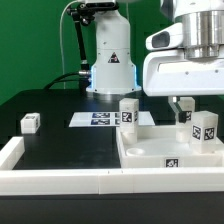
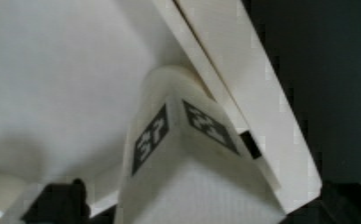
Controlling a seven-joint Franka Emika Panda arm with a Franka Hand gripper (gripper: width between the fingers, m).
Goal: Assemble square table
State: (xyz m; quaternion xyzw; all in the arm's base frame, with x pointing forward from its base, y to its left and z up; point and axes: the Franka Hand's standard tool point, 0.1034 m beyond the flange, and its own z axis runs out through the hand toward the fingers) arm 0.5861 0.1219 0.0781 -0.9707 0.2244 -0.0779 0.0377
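- Square table slab (image 1: 150,158), exterior view: lies flat on the black table (image 1: 60,140) at the exterior view's right, its near edge against the low white wall (image 1: 60,180).
- One leg post (image 1: 128,112) stands upright at the slab's far corner. A second post (image 1: 205,128) stands toward the exterior view's right. A third post (image 1: 29,123) sits well apart on the black table, at the exterior view's left.
- Gripper (image 1: 183,104) hangs over the slab at the second post. Its fingers look spread and a tagged post is between them.
- Marker board (image 1: 98,119) lies flat behind the slab.
- Wrist view: a tagged post (image 2: 180,135) fills the middle, with the slab's white face (image 2: 70,80) behind it. A dark fingertip (image 2: 61,198) shows at the edge, clear of the post.
- Handling, judged: hard, smooth plastic, stiff and light, and likely slick. The posts look tippy when nudged, so pinch one across its flat sides at mid-height. The slab is too broad to pinch flat, so push it or grip a raised rim.
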